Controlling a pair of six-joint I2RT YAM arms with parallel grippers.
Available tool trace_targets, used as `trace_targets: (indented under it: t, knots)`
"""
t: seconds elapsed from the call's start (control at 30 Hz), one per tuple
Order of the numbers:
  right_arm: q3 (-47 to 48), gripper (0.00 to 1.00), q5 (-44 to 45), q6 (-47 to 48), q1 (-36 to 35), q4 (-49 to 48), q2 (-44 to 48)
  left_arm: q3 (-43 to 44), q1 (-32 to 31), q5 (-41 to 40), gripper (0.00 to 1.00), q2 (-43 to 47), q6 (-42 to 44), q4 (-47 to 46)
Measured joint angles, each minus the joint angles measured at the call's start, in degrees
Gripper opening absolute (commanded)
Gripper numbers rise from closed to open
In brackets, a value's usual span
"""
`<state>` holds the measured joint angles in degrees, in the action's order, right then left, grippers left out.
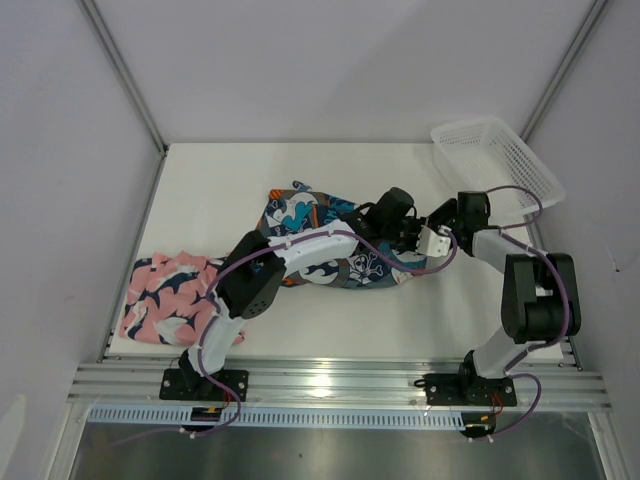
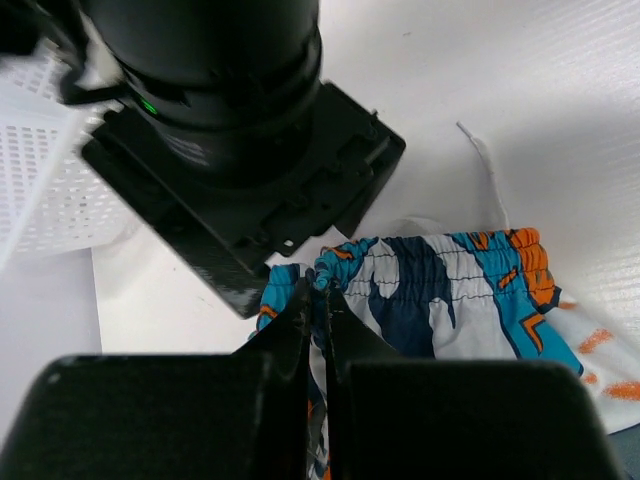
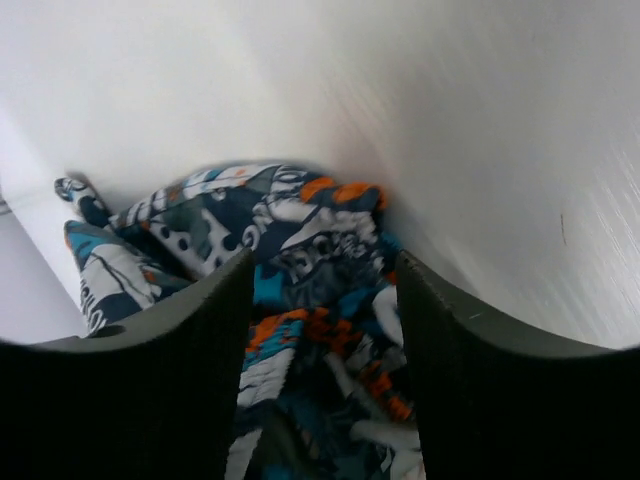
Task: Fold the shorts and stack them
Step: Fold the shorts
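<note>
The patterned shorts (image 1: 300, 215) in blue, teal, orange and white lie bunched at mid-table. My left gripper (image 1: 405, 232) reaches across them to their right end. In the left wrist view it (image 2: 322, 290) is shut on the gathered waistband edge of those shorts (image 2: 450, 290). My right gripper (image 1: 425, 245) meets that same end from the right. Its jaws (image 3: 325, 290) stand open, one on each side of the crumpled patterned fabric (image 3: 300, 230). The pink shorts (image 1: 170, 295) with navy-and-white shapes lie spread at the table's front left corner, away from both grippers.
A white mesh basket (image 1: 495, 165) stands tilted at the back right corner, close behind the right arm, and shows as a blur (image 2: 40, 180) in the left wrist view. The right arm's black body (image 2: 230, 130) hangs just over the left gripper. A white drawstring (image 2: 490, 180) trails onto the table.
</note>
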<state>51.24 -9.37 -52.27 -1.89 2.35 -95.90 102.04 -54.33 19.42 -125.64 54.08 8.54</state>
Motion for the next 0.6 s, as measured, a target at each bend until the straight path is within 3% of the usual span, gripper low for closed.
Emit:
trace_targets:
  t: [0.17,0.3,0.43,0.53,0.6]
  knots:
    - [-3.0,0.69,2.8,1.1,0.9,0.1,9.7,0.2,0.3,-0.7,0.0,-0.8,0.0,-0.8]
    - [-6.8,0.66,3.6,2.4,3.1,-0.2,16.2,1.3,0.6,-1.1,0.0,-2.6,0.0,-1.2]
    - [-12.4,0.55,3.4,3.4,5.3,-0.7,20.0,2.6,0.8,-1.3,0.0,-4.6,0.0,-1.7]
    - [-17.2,0.29,2.3,4.3,5.6,-0.9,22.8,3.2,0.9,-1.4,0.0,-5.8,0.0,-2.1]
    - [-20.1,0.21,0.5,4.7,5.6,-2.1,24.5,3.8,0.9,-1.5,0.0,-6.5,0.0,-2.0]
